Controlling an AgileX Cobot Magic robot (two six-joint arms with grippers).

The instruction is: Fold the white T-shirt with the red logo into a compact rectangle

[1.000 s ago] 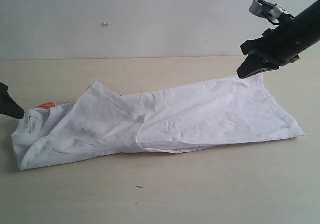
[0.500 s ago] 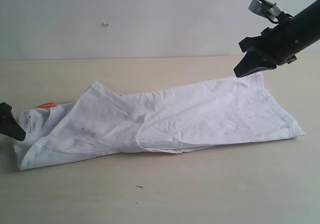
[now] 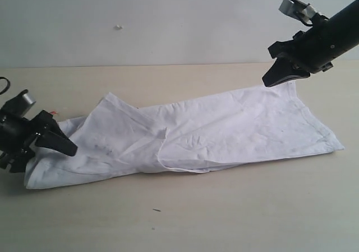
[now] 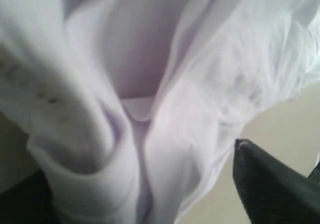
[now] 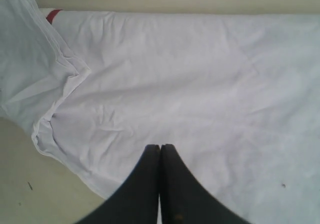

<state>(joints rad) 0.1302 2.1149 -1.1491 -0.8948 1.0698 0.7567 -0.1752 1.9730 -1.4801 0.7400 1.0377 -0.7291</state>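
- The white T-shirt with the red logo (image 3: 224,134) lies across the pale worktop (image 3: 185,218) as a long, rumpled band, its sides folded in over the middle.
- The left hand (image 3: 53,142) sits low at the shirt's left end, fingers (image 4: 270,189) spread wide with bunched cloth between them — open, not clamped.
- The right hand (image 3: 270,81) hangs in the air above the far right corner of the shirt, clear of the fabric, its two fingers pressed together and holding nothing.
- From the right wrist, a sliver of red (image 5: 54,15) peeks out at the shirt's far edge.
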